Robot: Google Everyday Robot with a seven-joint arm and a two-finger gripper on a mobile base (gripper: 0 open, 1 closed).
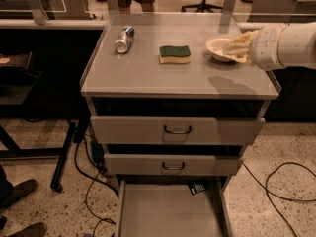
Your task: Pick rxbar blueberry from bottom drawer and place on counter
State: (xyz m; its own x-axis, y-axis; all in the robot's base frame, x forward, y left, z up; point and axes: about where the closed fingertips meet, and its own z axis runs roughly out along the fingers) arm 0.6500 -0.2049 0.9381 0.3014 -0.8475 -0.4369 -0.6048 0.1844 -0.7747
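Over counter (163, 78) bowl (216, 46), jaws, perhaps touching

Over the counter (148, 75), the pale beige hand (237, 47) joins a thick, smooth white cylindrical arm (289, 46).

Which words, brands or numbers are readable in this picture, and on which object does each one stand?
No text can be read.
rxbar blueberry, at the back of the bottom drawer: white lettering, too small to read.
can lying on the counter: label blurred.
gripper, over the bowl at the counter's right: no marking visible.
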